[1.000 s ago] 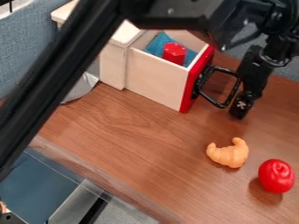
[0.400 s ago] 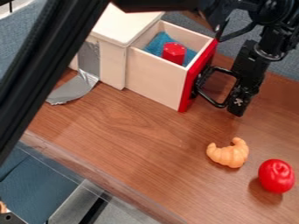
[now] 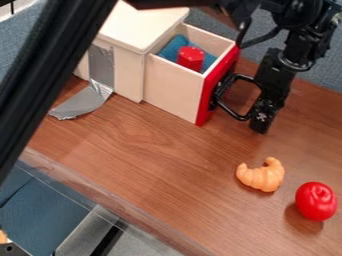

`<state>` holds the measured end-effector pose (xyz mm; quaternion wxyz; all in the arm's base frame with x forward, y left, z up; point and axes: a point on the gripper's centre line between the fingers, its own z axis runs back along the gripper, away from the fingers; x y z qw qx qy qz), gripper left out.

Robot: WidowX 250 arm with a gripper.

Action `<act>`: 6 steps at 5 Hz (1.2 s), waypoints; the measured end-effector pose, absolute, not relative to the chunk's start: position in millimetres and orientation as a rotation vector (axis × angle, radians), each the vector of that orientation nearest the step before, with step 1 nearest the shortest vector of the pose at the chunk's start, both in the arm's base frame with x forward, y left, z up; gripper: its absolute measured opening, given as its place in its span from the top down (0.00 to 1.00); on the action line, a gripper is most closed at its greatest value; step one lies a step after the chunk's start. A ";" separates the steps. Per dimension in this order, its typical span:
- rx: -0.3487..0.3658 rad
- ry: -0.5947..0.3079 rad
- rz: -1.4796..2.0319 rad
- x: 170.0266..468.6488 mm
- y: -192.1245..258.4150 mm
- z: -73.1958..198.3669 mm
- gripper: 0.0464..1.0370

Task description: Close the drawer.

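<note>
1. From my station I had the wooden cabinet (image 3: 129, 31) as my landmark, with the drawer (image 3: 168, 91) sticking out of its side, still partly open.
2. The drawer had pale wooden walls and, at the end away from the cabinet, a red front (image 3: 209, 95) bearing a black looped handle (image 3: 229, 110).
3. Inside the drawer I saw a blue cloth-like piece (image 3: 173, 46) and a red, flat-topped, many-sided piece (image 3: 191, 60). The red piece stood beside the blue one, its top showing above the near wall.
4. My gripper (image 3: 261, 123) hung down beyond the drawer from the cabinet, right by the outer side of the handle. I could not tell whether it stood wide or narrow.
5. Silver tape (image 3: 85, 100) ran down the cabinet's near side and spread onto the wooden table (image 3: 147, 155).
6. Farther from the cabinet than the red front, a toy croissant (image 3: 260, 176) lay on the table. A round red toy (image 3: 316, 201) sat farther out still, near the croissant.
</note>
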<state>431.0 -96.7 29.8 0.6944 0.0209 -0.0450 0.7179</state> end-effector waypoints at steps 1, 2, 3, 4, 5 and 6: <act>0.026 -0.106 1.613 431.7 -90.0 35.7 0.04; 0.035 -0.096 1.618 429.5 -86.1 32.0 0.04; 0.029 -0.098 1.637 429.1 -75.9 35.9 0.04; 0.038 -0.091 1.664 427.3 -60.3 35.4 0.04; 0.044 -0.075 1.680 423.6 -49.9 26.6 0.04; 0.031 -0.082 1.694 422.7 -42.1 35.7 0.04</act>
